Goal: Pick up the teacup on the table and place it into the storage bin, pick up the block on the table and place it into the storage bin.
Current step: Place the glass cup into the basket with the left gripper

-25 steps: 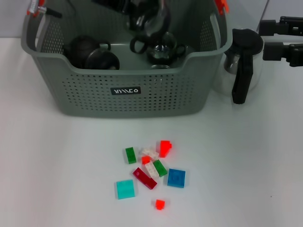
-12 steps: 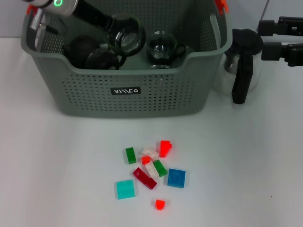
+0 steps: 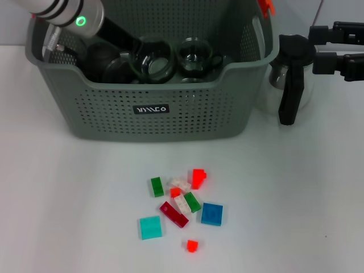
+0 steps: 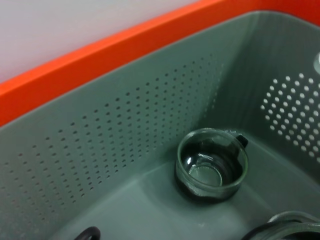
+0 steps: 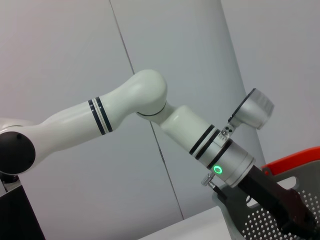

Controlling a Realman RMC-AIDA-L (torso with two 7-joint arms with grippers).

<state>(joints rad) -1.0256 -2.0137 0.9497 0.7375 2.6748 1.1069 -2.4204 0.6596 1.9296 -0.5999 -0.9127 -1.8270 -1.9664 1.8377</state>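
Left gripper (image 3: 152, 61) is reaching down into the bin (image 3: 159, 111), closed on a glass teacup (image 3: 153, 64) and holding it low inside, just beside a second glass cup (image 3: 197, 57) already sitting on the bin floor. Dark cups (image 3: 111, 65) are lying at the bin's left end.

Progress est.: teacup part nearly done; this cup not yet let go. Block part not begun: blocks (image 3: 181, 206) are lying scattered on the worktop (image 3: 68, 199) in front of the bin, none in it as far as can be seen.

Right gripper (image 3: 335, 48) is parked off to the right, near a glass pot (image 3: 291, 74) w/ black handle; fingers spread apart, holding nothing.

Views: left wrist is showing only bin interior, orange rim (image 4: 100, 55) and the resting cup (image 4: 212, 165), no blocks. Right wrist is showing the left arm (image 5: 165, 117) over the bin edge, no cups. Only head is showing blocks and pot.
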